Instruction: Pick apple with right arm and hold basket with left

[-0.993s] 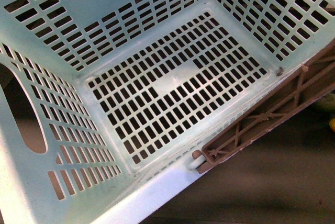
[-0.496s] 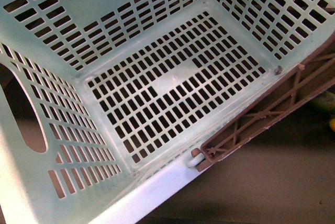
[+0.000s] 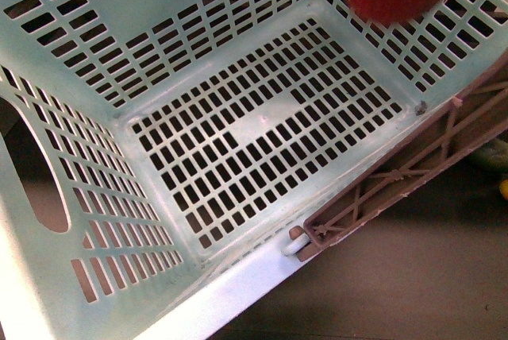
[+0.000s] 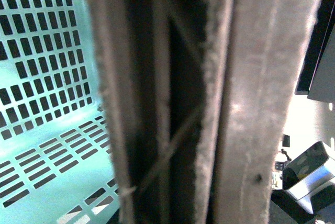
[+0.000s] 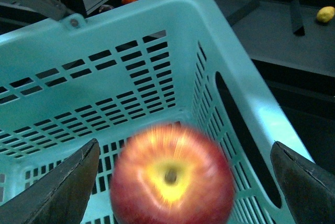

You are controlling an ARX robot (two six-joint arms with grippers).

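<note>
Basket (image 3: pixel 171 2) walls rise steeply on every side around a wide slotted floor, with the brown lattice handle (image 3: pixel 397 173) along the near-right rim. Over the basket's far corner the blurred apple (image 5: pixel 171 179) is apparently in mid-air between the right gripper's (image 5: pixel 184 145) wide-spread fingers, touching neither. The left gripper's jaws cannot be seen.

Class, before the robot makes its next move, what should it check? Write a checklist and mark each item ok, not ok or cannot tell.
1. Right pincer open: ok. Its fingers stand wide apart, and neither touches the apple.
2. Apple inside the basket outline: ok. Both views show it in front of the slotted walls, near a corner.
3. Apple at rest: not ok. It is blurred in both views, and nothing lies on the basket floor.
4. Left pincer gripping the brown lattice handle: cannot tell. The handle fills the left wrist view and no fingers show.
</note>
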